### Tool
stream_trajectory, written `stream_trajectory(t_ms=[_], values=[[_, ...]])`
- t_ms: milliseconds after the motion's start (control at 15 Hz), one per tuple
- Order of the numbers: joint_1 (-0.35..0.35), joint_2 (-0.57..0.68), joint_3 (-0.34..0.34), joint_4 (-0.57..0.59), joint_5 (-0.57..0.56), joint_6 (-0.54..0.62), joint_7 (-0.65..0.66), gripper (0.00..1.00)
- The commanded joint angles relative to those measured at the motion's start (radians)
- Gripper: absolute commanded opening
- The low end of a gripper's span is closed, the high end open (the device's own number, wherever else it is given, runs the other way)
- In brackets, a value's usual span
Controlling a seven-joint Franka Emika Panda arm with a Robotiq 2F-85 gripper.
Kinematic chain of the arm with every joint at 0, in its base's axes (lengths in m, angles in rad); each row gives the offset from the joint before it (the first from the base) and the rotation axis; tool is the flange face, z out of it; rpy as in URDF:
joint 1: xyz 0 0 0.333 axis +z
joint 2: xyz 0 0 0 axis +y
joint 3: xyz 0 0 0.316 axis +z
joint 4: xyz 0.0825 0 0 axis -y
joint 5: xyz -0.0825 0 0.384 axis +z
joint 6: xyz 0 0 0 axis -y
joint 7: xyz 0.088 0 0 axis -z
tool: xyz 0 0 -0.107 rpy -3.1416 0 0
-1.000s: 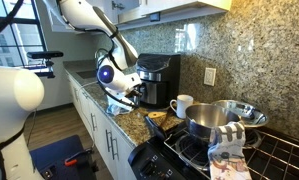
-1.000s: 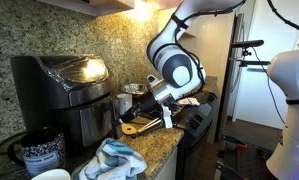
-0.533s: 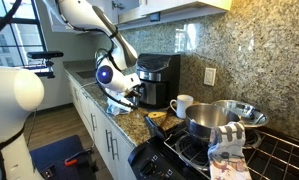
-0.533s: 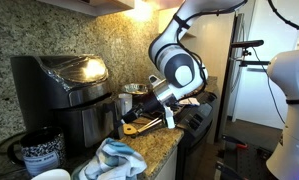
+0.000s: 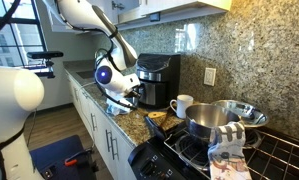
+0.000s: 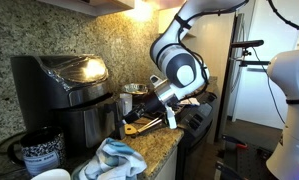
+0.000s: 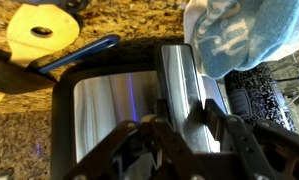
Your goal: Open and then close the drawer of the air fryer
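Note:
The black air fryer [image 5: 159, 78] stands on the granite counter against the wall; it also shows in an exterior view [image 6: 59, 90]. Its drawer [image 6: 97, 118] is the lower front. In the wrist view the drawer front [image 7: 109, 110] fills the lower middle of the frame, with a silver handle [image 7: 177, 75] running down its middle. My gripper [image 7: 182, 125] straddles this handle, one finger on each side, and looks closed on it. In both exterior views the gripper [image 5: 137, 96] [image 6: 129, 104] is right at the fryer's front.
A white mug [image 5: 181, 105], a steel pot [image 5: 211, 122] and a patterned cloth [image 5: 227, 140] sit beside the fryer near the stove [image 5: 184, 155]. A yellow tool [image 7: 41, 30], a blue handle [image 7: 79, 55] and a blue cloth [image 7: 244, 35] lie on the counter. A dark mug [image 6: 39, 152] stands close by.
The arm has shifted very slightly away from the fryer in one exterior view; the fryer's drawer has also slid out slightly.

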Motion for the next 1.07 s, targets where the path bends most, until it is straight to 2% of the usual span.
stream_trajectory(t_ms=[0, 533, 1000], values=[[0.018, -0.057, -0.02, -0.075, 0.0, -0.016, 0.009, 0.17], [0.026, -0.098, -0.058, -0.124, -0.002, -0.03, -0.01, 0.17], [0.024, -0.117, -0.04, -0.156, -0.002, -0.04, -0.014, 0.17]])
